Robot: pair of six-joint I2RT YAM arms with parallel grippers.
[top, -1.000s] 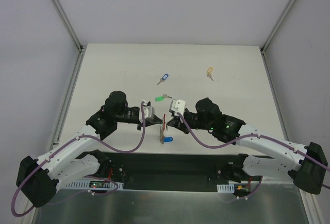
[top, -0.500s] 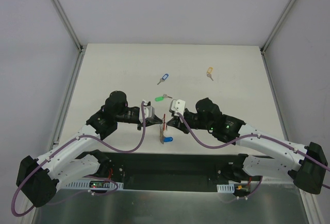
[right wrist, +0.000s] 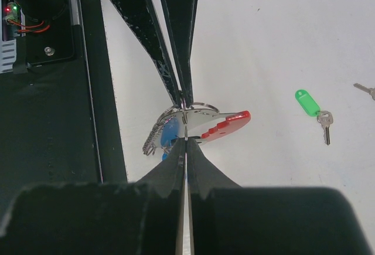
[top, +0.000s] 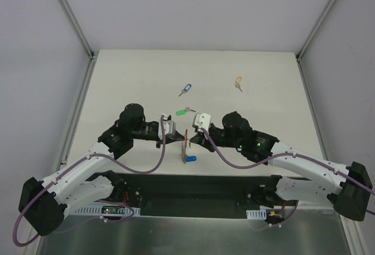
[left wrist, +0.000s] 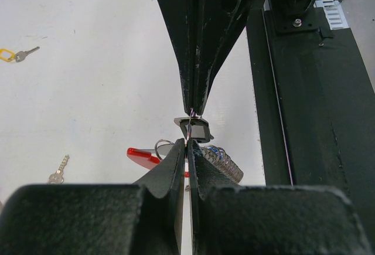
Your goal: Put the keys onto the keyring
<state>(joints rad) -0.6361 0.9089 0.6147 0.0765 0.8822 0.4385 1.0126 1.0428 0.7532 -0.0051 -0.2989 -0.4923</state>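
Overhead view of a white table (top: pixel 117 79). Two robot arms meet nose to nose near the table's 6 o'clock edge. The left gripper (top: pixel 179 142) and the right gripper (top: pixel 193 140) each have their jaws pressed together, and both pinch the keyring (top: pixel 186 139) from opposite sides, holding it upright on edge. Its red band (right wrist: pixel 225 125) and grey ribbed strap (left wrist: pixel 225 161) show in the wrist views. A blue-tagged key (top: pixel 190 159) lies at the keyring's 6 o'clock. The green key (top: pixel 183 112) lies at its 12 o'clock, a second blue key (top: pixel 186 88) beyond that, and the yellow key (top: pixel 238 81) at 1 o'clock, well apart.
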